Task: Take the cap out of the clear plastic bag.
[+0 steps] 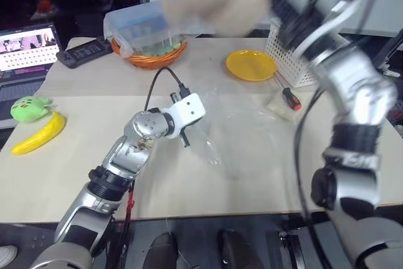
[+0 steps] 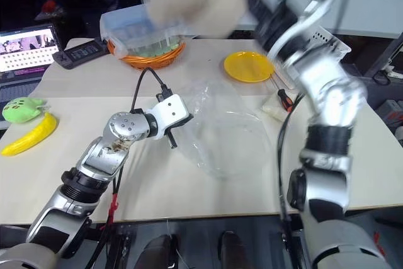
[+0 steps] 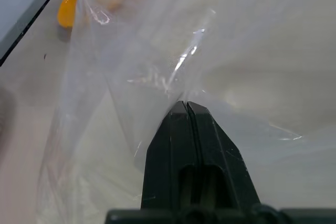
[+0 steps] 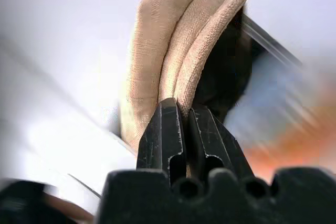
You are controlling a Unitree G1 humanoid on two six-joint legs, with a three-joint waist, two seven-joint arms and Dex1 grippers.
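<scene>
basically done, i judge: my right gripper pinches the cap by its folded fabric, lifted high above the table. my left gripper is pressed together on the clear plastic bag, which lies emptied. only setting the cap down remains.

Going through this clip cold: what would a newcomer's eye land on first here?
First, the beige cap, clamped in the right gripper and held high over the far side of the table. Next, the clear plastic bag, lying emptied at the table's middle with the left gripper pinching its edge. The yellow plate stands out behind the bag.
</scene>
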